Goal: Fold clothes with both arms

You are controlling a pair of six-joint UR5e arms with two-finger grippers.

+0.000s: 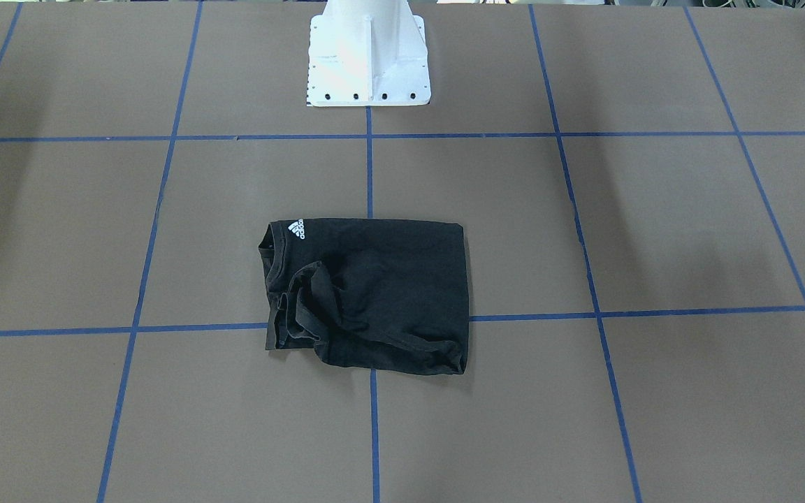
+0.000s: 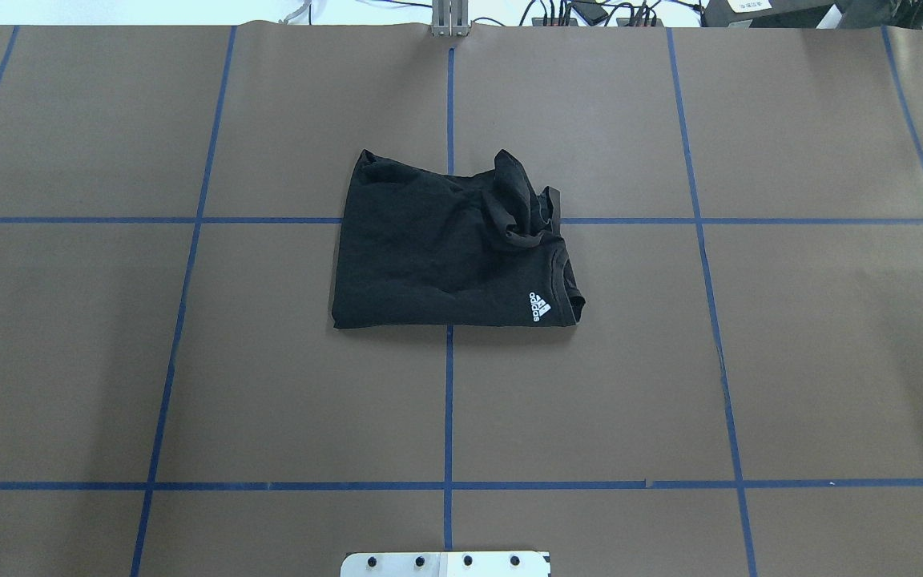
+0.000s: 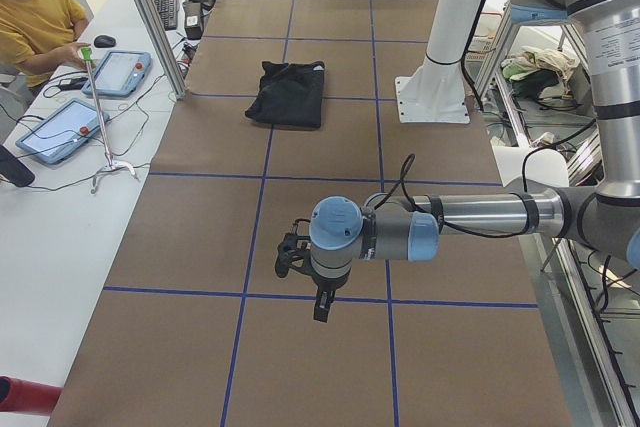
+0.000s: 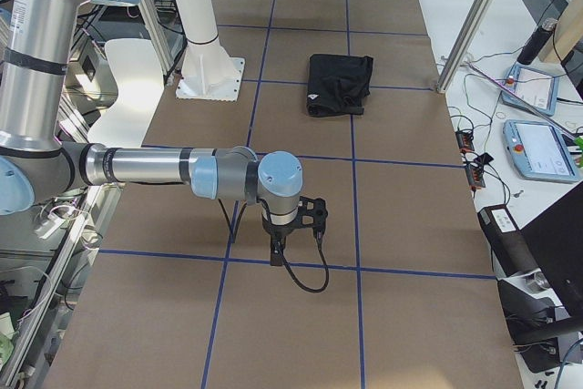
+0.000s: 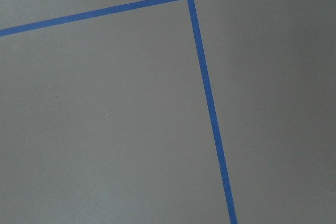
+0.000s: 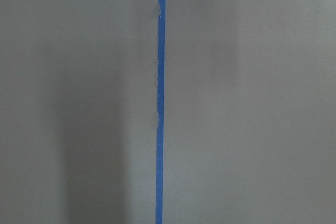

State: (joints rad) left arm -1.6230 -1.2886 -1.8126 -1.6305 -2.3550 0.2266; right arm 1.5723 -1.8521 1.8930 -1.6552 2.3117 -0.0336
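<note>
Left arm (image 3: 470, 215) and right arm (image 4: 146, 166) — grey metal tubes, light-blue joint caps (image 3: 335, 222), black wrist cable (image 4: 306, 290); white bolted pedestal (image 1: 367, 56).

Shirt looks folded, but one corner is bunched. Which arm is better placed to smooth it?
Right, by a little. The shirt has bunched fabric at its collar end, on the robot's right side. The right arm and left arm both hang far from it.

Brown desk (image 2: 189, 361) taped into a blue grid (image 2: 448, 401). Upper left of the left-side view there's a person (image 3: 35, 17) in a yellow shirt, two tablets (image 3: 58, 130) by them and a keyboard (image 3: 168, 7) further back
</note>
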